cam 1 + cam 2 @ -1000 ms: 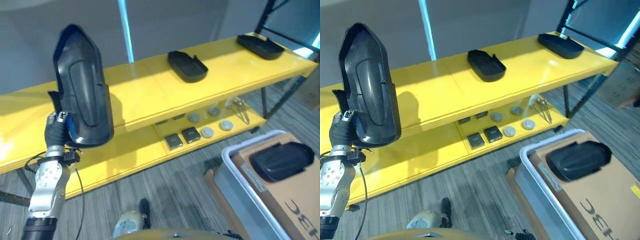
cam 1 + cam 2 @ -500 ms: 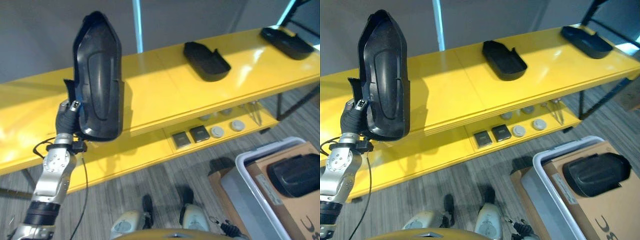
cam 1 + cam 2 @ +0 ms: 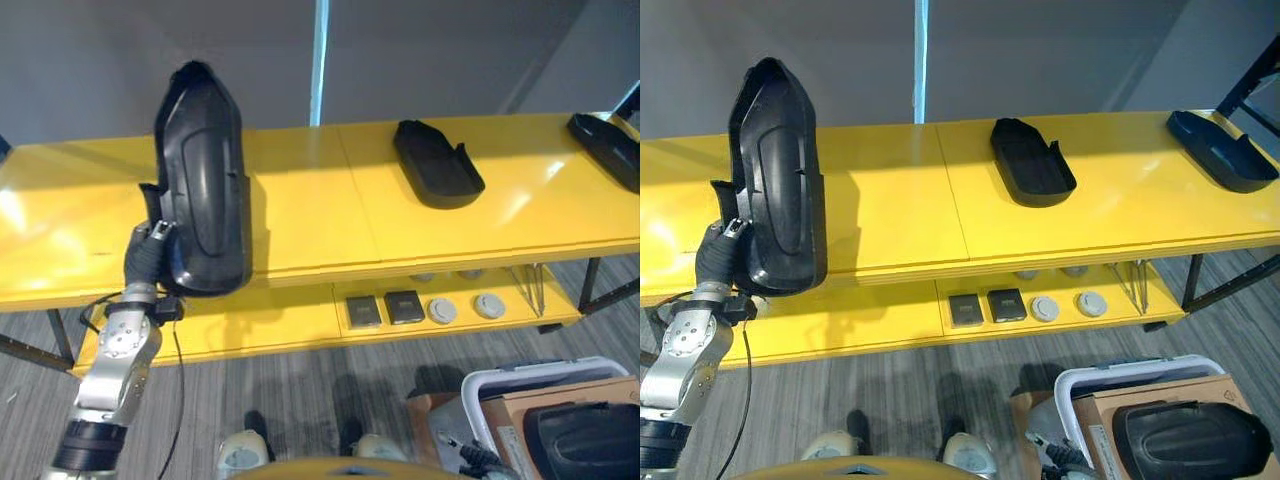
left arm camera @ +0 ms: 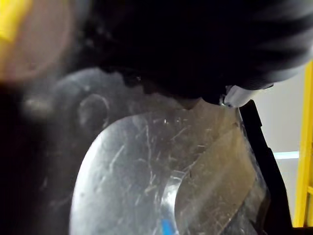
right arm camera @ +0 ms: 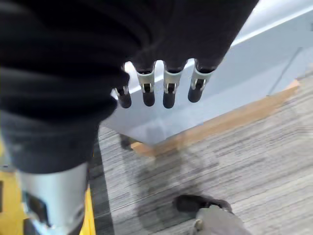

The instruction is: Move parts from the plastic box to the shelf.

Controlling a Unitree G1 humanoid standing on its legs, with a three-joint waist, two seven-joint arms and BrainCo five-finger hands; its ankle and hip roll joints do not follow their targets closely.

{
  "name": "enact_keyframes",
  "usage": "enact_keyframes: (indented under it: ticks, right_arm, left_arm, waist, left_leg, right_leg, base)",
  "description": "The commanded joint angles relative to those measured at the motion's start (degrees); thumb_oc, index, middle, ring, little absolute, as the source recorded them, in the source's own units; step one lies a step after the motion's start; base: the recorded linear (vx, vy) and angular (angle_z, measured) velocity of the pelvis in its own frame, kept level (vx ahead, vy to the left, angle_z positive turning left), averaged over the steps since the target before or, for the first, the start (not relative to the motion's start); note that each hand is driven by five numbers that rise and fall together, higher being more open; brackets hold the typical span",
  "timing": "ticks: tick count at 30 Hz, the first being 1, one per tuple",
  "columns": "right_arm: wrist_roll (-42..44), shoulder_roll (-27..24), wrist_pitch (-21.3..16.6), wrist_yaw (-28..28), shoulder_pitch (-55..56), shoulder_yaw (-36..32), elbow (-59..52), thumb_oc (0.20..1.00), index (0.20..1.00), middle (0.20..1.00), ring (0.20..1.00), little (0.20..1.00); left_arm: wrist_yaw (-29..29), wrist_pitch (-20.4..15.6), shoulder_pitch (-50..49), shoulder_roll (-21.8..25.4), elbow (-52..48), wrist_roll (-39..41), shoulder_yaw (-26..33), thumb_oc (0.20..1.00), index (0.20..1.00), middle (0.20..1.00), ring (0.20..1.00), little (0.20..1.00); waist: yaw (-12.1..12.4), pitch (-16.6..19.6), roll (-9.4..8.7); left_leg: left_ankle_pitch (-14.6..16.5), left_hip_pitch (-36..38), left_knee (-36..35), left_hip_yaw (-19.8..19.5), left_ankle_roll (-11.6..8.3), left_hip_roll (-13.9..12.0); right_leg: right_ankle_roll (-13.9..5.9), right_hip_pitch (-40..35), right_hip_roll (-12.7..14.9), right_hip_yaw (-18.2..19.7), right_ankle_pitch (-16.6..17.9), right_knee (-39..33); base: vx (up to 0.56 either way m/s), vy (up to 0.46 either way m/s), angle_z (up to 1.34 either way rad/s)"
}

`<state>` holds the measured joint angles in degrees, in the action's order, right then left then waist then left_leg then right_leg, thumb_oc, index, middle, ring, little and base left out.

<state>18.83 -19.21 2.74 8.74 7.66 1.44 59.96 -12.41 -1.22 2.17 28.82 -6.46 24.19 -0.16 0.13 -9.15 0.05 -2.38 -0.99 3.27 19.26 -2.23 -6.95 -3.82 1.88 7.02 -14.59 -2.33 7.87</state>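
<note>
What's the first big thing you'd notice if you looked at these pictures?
The long black plastic part stands out: the left hand holds it upright in front of the bright yellow shelf. Two more black parts already lie on the top shelf, one near the middle and one at the far right end. Another black part sits in the plastic box on the floor.

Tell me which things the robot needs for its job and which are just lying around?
For the job:
- big black plastic part held upright in the left hand
- two black plastic parts lying on the yellow shelf
- black part in the light plastic box

Just lying around:
- small dark square blocks and round grey discs on the lower shelf
- right hand, idle
</note>
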Motion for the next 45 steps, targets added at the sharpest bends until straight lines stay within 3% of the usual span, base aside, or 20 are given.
enact_keyframes:
  ticks: [1,4,8,12,17,27,38,45]
  right_arm:
    - [-0.44,-0.31,0.03,-1.31,1.23,0.5,0.28,1.0,1.0,1.0,1.0,1.0]
    - [-1.52,-0.31,-0.12,-2.29,2.12,1.4,-0.12,1.0,1.0,1.0,1.0,1.0]
    - [-4.22,-1.68,0.85,-4.2,2.97,4.25,-2.09,1.0,1.0,1.0,1.0,1.0]
    - [-5.1,-2.93,0.78,-5.13,2.66,6.18,-0.95,1.0,1.0,1.0,1.0,1.0]
    - [-6.11,-3.05,-1.1,-5.73,1.61,7.63,2.61,1.0,1.0,1.0,1.0,1.0]
    - [-5.82,-1.79,-2.14,-5.71,0.57,9.63,3.98,1.0,1.0,1.0,1.0,1.0]
    - [-6.38,-1.19,-2.59,-5.7,0.51,10.8,3.98,1.0,1.0,1.0,1.0,1.0]
    - [-6.06,-0.79,-2.71,-5.18,0.03,11.4,3.49,1.0,1.0,1.0,1.0,1.0]
  left_arm:
    - [-1.48,0.21,7.57,3.64,0.56,-5.13,2.92,0.2,0.2,0.2,0.2,0.2]
    - [-4.38,3.52,10.94,7.31,4.53,-7.96,2.91,0.2,0.2,0.2,0.2,0.2]
    - [-7.75,6.7,23.54,14.68,25.34,-4.29,-1.28,0.2,0.2,0.2,0.2,0.2]
    - [-10.22,9.88,34.59,16.43,42.52,-1.92,-6.31,0.2,0.2,0.2,0.2,0.2]
    - [-11.59,14.77,41.24,13.12,54.92,3.18,-8.13,0.2,0.2,0.2,0.2,0.2]
    - [-14.12,17.82,40.52,3.39,67.57,-0.14,-9.88,0.2,0.2,0.2,0.2,0.2]
    - [-18.63,18.48,36.61,1.34,73.48,-3.63,-9.86,0.2,0.2,0.2,0.2,0.2]
    - [-18.12,18.17,34.32,0.65,73.14,-6.27,-9.61,0.2,0.2,0.2,0.2,0.2]
  waist:
    - [-0.86,2.03,-0.14]
    - [-2.35,2.44,0.34]
    - [-6.03,3.45,1.21]
    - [-8.71,3.92,1.67]
    - [-11.04,4.08,1.6]
    - [-13.05,3.66,0.43]
    - [-12.88,3.23,0.3]
    - [-12.15,3.06,0.54]
  left_leg:
    - [0.86,0.04,1.3,-3.21,-3.69,-4.19]
    - [1.06,1.32,0.51,-2.25,-3.56,-3.84]
    - [1.13,2.74,-0.33,-0.16,-3.25,-3.61]
    - [1.6,3.12,0.01,1.4,-2.95,-3.7]
    - [2.43,2.96,1.08,2.43,-2.65,-3.87]
    - [3.36,2.64,2.26,3.39,-2.43,-4.13]
    - [3.36,2.82,2.45,3.3,-2.4,-4.21]
    - [3.35,3.23,2.25,2.97,-2.48,-4.07]
  right_leg:
    - [-4.47,-2.98,2.35,0.18,3.31,-5.73]
    - [-4.91,-3.12,2.55,1.03,3.29,-5.78]
    - [-5.54,-2.43,2.77,2.95,3.26,-5.29]
    - [-5.65,-1.66,2.59,4.46,2.93,-4.65]
    - [-5.47,-0.83,1.96,6.36,2.32,-4.03]
    - [-5.07,-0.29,1.16,8.39,2.11,-4.65]
    - [-4.88,-1.02,1.25,8.55,1.89,-4.89]
    - [-4.98,-1.72,1.51,8.04,1.85,-5.17]
  base:
    - [0.1,0.052,-0.08]
    - [0.09,0.055,-0.16]
    - [0.1,0.077,-0.08]
    - [0.08,0.019,-0.27]
    - [0.06,-0.017,-0.15]
    - [0.01,-0.038,-0.14]
    - [0.0,0.0,0.0]
    - [0.0,0.001,0.0]
